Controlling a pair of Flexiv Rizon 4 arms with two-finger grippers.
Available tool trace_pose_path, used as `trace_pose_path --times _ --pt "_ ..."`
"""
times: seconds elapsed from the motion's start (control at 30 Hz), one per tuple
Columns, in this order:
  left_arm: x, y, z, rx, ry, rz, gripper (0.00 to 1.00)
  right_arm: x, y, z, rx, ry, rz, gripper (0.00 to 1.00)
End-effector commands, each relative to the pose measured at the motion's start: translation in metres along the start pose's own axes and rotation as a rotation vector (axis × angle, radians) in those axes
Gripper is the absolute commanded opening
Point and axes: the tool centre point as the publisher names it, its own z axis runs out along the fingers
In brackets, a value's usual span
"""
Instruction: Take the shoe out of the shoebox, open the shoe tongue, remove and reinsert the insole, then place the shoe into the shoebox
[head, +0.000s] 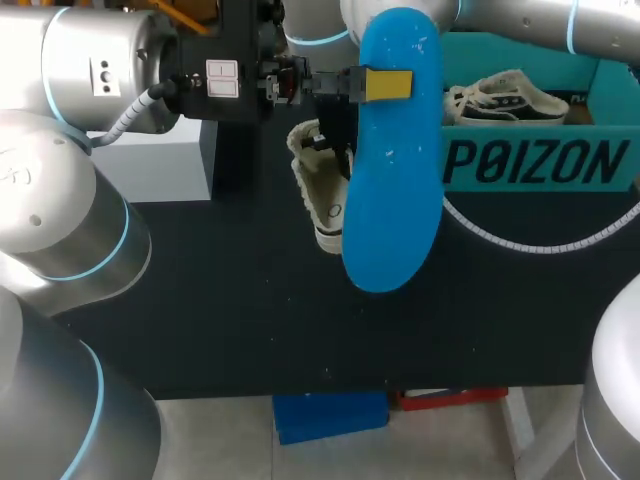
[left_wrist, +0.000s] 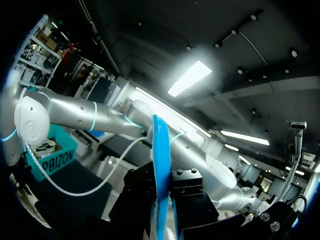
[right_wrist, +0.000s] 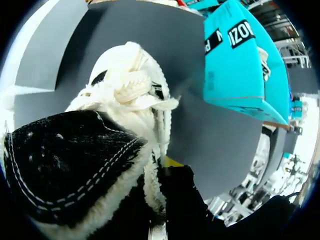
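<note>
The blue insole (head: 395, 150) was held raised above the table (head: 220, 300), clamped between the fingers of the left gripper (head: 387, 85), with one yellow tip laid flat on its face. In the left wrist view it was seen edge-on between the two fingers. The shoe (head: 320, 195) was found just at 8 o'clock of the insole, partly hidden behind it, its toe pointed to 12 o'clock. The right gripper (right_wrist: 172, 162) was pressed close at the shoe's heel collar; it was shut. The teal shoebox (head: 540, 160) was set at 2 o'clock on the table, with a second shoe (head: 505, 100) laid inside it
</note>
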Motion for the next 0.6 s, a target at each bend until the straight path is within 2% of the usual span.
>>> trace_pose_path --times 0.03,0.3,0.6 --pt "0.001 0.001 0.001 -0.001 -0.005 -0.002 0.00 0.005 0.001 0.011 -0.015 0.027 0.223 0.00" --pt "0.001 0.001 0.001 -0.001 -0.005 -0.002 0.00 0.020 0.003 0.036 -0.031 0.037 0.211 0.00" --pt "0.001 0.001 0.001 -0.001 -0.005 -0.002 0.00 0.025 -0.005 0.061 -0.025 0.023 0.243 0.00"
